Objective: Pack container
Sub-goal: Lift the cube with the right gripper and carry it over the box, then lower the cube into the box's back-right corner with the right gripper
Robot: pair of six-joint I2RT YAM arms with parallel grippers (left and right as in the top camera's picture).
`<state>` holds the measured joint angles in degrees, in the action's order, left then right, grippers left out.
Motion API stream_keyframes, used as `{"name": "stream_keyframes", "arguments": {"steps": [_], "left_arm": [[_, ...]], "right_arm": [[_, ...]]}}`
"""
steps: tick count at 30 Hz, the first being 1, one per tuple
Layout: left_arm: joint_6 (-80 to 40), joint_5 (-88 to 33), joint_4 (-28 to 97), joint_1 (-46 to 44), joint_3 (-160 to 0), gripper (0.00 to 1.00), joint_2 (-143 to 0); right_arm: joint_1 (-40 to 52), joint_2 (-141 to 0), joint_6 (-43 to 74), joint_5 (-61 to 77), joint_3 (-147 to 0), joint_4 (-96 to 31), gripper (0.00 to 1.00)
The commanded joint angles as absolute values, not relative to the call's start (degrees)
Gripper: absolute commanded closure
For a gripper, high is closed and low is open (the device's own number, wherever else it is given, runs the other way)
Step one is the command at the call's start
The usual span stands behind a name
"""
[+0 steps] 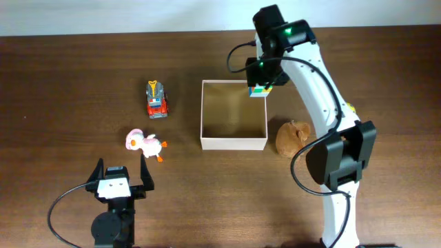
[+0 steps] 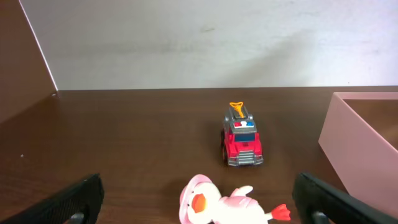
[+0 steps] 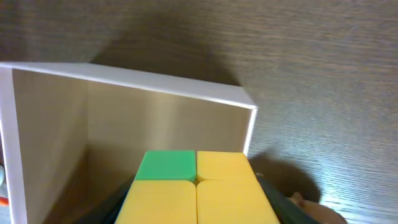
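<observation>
The container sits mid-table. The right gripper, clamped on a block, hovers over its 1 o'clock corner. Released here, the block could clip the wall and tumble outside. The left gripper waits at 7 o'clock, jaws apart.

container white, tan inside | block yellow, green | truck red, grey | duck pink

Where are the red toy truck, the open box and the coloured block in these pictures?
red toy truck [image 2: 242, 147], left wrist view, on its red bonnet.
open box [image 1: 233, 143], overhead view, on its white near wall.
coloured block [image 3: 230, 186], right wrist view, on its yellow top face.
</observation>
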<state>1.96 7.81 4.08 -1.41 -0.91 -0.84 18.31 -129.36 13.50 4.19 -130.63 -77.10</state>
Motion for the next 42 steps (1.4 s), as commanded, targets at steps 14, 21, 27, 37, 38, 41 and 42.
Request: {"name": "stream_keyframes", "arguments": {"steps": [14, 21, 27, 37, 38, 41, 42], "left_arm": [[2.85, 8.43, 3.95, -0.95, -0.54, 0.01, -0.62], [2.85, 8.43, 3.95, -0.95, -0.54, 0.01, -0.62], [2.85, 8.43, 3.95, -0.95, -0.54, 0.01, -0.62], [2.85, 8.43, 3.95, -0.95, -0.54, 0.01, -0.62], [2.85, 8.43, 3.95, -0.95, -0.54, 0.01, -0.62], [2.85, 8.43, 3.95, -0.95, -0.54, 0.01, -0.62], [2.85, 8.43, 3.95, -0.95, -0.54, 0.01, -0.62]], "right_arm": [[19.92, -129.03, 14.06, 4.32, -122.89, -72.4, 0.46], [19.92, -129.03, 14.06, 4.32, -122.17, -70.13, 0.46], [19.9, -129.43, 14.06, 4.29, -122.13, -68.53, 0.46], [19.86, -130.41, 14.06, 4.29, -122.13, -68.51, 0.46], [19.86, -130.41, 14.06, 4.29, -122.13, -68.53, 0.46], [19.86, -130.41, 14.04, 4.27, -122.13, -68.51, 0.46], [19.86, -130.41, 14.04, 4.27, -122.13, -68.53, 0.46]]}}
